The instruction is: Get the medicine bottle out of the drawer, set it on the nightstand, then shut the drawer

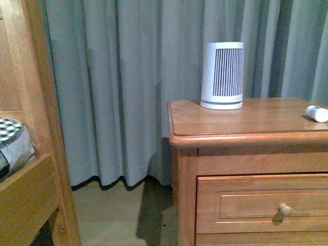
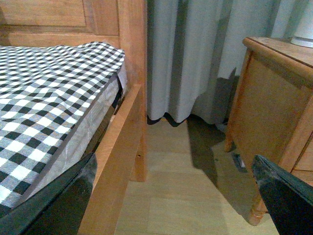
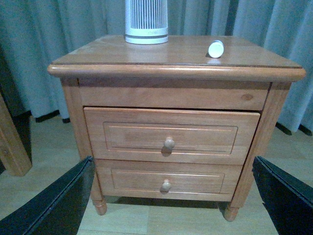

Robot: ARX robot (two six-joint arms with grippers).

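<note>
The medicine bottle lies on its side on the nightstand top, near its right edge; it also shows in the right wrist view. The top drawer with its round knob is shut, flush with the cabinet front. My right gripper is open and empty, facing the nightstand front from some distance. My left gripper is open and empty over the floor between the bed and the nightstand. Neither arm shows in the front view.
A white slatted appliance stands at the back of the nightstand top. The lower drawer is shut. A wooden bed frame with checked bedding is at the left. Grey curtains hang behind.
</note>
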